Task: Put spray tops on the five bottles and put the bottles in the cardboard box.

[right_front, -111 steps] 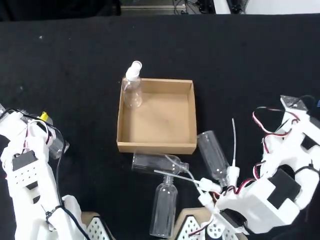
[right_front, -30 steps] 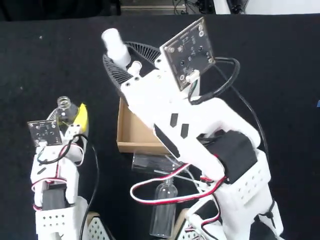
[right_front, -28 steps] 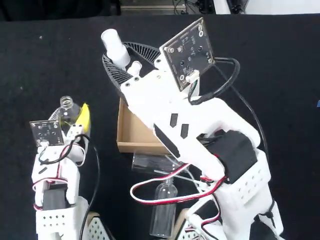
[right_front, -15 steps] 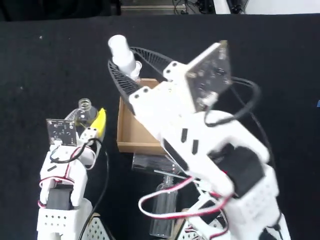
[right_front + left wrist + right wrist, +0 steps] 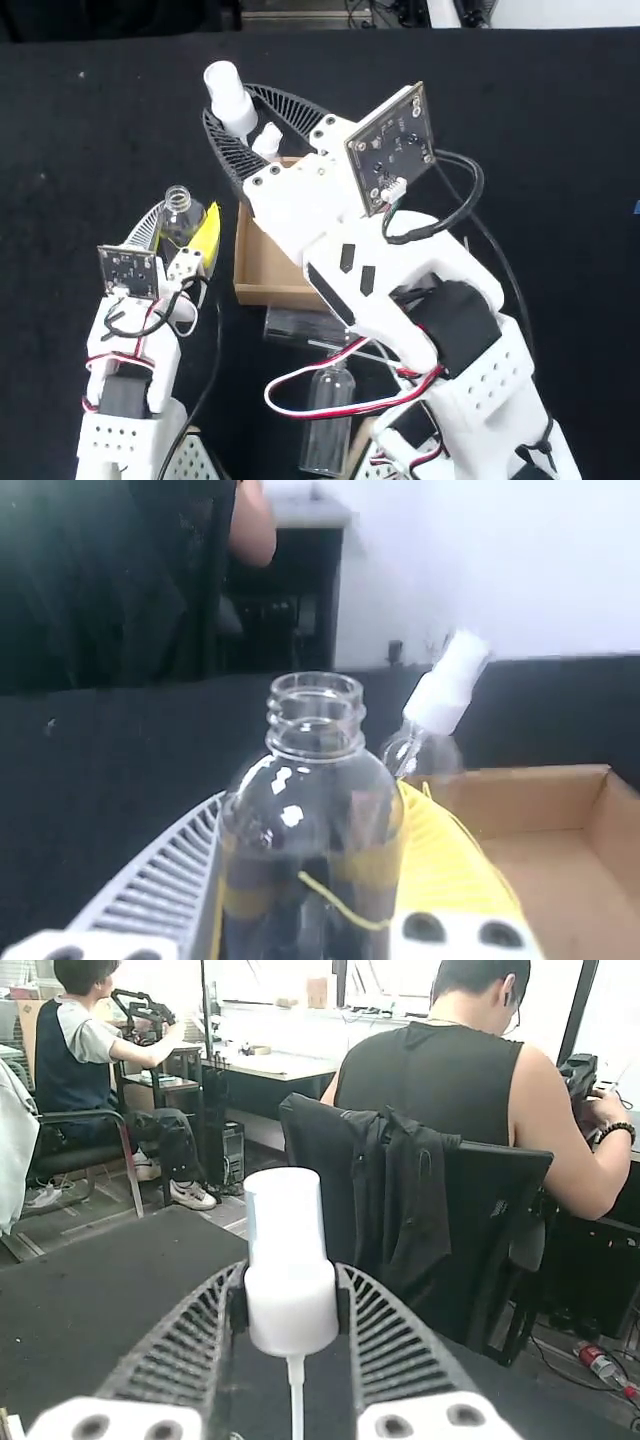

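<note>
"Since you stand nearer, what has the left gripper (image 5: 186,225) got?"

"It is clenched round a clear plastic bottle with an open neck (image 5: 311,810). The bottle is upright between a grey ribbed finger and a yellow one. Seen from above, it is just left of the brown cardboard box (image 5: 262,268)."

"And the right gripper (image 5: 240,112)?"

"Its black ribbed fingers grasp a white spray top (image 5: 290,1275), raised near the box's far left corner. The thin dip tube (image 5: 296,1405) hangs straight down. The top is apart from the open bottle, not on it."

"Anything in the box?"

"A clear bottle already wearing a white spray top (image 5: 437,715) leans at the far corner. In front of the box, on the black tablecloth (image 5: 90,110), a clear bottle on its side (image 5: 292,325) lies along the front wall. A second lying bottle (image 5: 325,415) is nearer the arms' bases, neck toward the box."

"Any label to read?"

"The held bottle's wall is plain clear plastic. The small circuit board (image 5: 392,147) on the right wrist carries print too tiny to make out."
</note>
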Robot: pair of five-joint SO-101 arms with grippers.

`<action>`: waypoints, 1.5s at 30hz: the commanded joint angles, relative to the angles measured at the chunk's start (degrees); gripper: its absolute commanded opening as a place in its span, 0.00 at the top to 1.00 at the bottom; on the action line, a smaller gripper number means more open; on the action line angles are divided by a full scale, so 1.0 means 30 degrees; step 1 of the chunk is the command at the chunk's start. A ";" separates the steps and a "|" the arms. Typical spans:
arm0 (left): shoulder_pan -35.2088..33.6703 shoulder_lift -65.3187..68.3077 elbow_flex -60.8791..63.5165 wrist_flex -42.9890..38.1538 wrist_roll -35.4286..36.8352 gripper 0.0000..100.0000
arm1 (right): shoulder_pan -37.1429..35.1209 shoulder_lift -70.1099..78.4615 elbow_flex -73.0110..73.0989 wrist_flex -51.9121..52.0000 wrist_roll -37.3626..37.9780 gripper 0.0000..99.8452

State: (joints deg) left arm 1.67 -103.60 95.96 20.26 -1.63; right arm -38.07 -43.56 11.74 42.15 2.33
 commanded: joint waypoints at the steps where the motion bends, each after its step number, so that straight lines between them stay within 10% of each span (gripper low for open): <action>1: 0.0337 -0.0322 0.0454 -0.3810 0.0000 0.97 | 0.0410 -0.0425 -0.0190 -0.0645 -0.0029 0.99; 15: 0.0542 -0.0322 0.0454 -0.6623 0.0000 0.97 | 0.2579 -0.0454 -0.0806 -0.0674 -0.0176 0.99; 23: 0.2300 -0.0293 0.0454 -0.6447 -0.0088 0.97 | 0.1260 -0.3619 0.1128 -0.1817 -0.0176 0.99; 31: 0.2242 -0.0293 0.0454 -0.6447 -0.0029 0.97 | 0.1260 -0.4176 0.6110 -0.9934 -0.0176 0.99; 45: 0.2212 -0.0293 0.0454 -0.6447 -0.0029 0.97 | -0.2081 -0.4088 0.6637 -1.0198 -0.0029 0.99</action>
State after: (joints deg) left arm 7.82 -103.60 96.13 1.71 -1.63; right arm -43.43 -54.55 32.22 13.32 2.24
